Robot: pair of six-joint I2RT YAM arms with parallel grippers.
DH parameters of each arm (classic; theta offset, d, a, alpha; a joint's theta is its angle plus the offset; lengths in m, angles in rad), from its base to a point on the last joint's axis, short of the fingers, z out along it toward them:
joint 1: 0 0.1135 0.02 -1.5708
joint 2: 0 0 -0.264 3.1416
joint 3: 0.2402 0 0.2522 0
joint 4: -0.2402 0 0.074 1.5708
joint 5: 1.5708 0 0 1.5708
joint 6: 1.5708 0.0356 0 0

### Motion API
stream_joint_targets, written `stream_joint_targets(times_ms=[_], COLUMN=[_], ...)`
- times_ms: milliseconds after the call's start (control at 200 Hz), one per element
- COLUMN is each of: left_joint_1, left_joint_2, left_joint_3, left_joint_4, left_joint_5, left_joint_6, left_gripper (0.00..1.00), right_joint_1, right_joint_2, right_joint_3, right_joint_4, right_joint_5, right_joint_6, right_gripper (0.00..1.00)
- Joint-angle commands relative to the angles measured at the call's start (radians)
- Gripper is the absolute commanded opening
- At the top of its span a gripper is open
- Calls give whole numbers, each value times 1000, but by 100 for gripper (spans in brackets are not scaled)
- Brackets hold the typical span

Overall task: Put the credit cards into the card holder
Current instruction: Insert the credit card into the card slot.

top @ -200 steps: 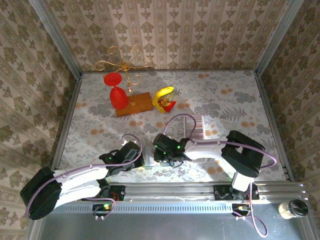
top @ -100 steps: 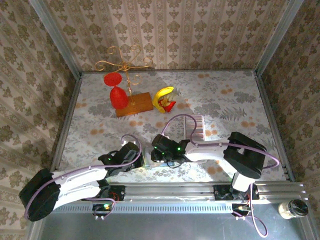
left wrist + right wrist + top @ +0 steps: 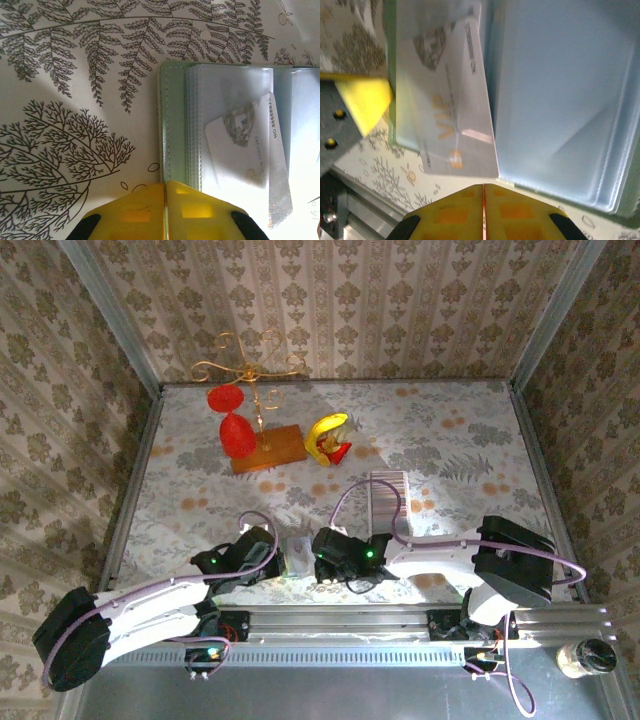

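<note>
The ribbed strip of credit cards (image 3: 388, 500) lies right of centre on the desk (image 3: 470, 430), long axis running near to far. The open card holder (image 3: 299, 555) sits by the near edge, a VIP card (image 3: 455, 100) skewed across it. The left tool (image 3: 165, 200) and right tool (image 3: 483, 200) are each shut, on opposite sides of it. The right arm has drawn nearer, uncovering the strip. Bare desk lies far right.

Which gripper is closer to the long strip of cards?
Right. The right gripper is on the wallet's side facing the card strip; the left gripper is beyond the wallet.
</note>
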State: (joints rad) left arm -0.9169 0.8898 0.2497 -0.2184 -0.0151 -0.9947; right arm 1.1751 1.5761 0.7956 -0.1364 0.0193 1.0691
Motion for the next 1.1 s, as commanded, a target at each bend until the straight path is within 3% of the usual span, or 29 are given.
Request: stream_joint_targets(times_ms=[0,475,780,1095], left_joint_1=[-11,-11,-14,-15], left_joint_2=[2,29,28,23], left_joint_3=[-4,-10,-21,-26], left_joint_4=[-31,-9,2,2], left_joint_5=[-3,6,9,5], left_joint_6=[11,4,-4,-7], left_gripper=[9,8,8,7], right_joint_1=[30,40,40,41], right_joint_2=[-5,134,152,149], right_joint_3=[-4,34,68,90], right_joint_4=[-7,127,190,215], right_joint_5=[4,1,50,9], right_joint_6=[-1,32,42,16], right_gripper=[8,5,4,8])
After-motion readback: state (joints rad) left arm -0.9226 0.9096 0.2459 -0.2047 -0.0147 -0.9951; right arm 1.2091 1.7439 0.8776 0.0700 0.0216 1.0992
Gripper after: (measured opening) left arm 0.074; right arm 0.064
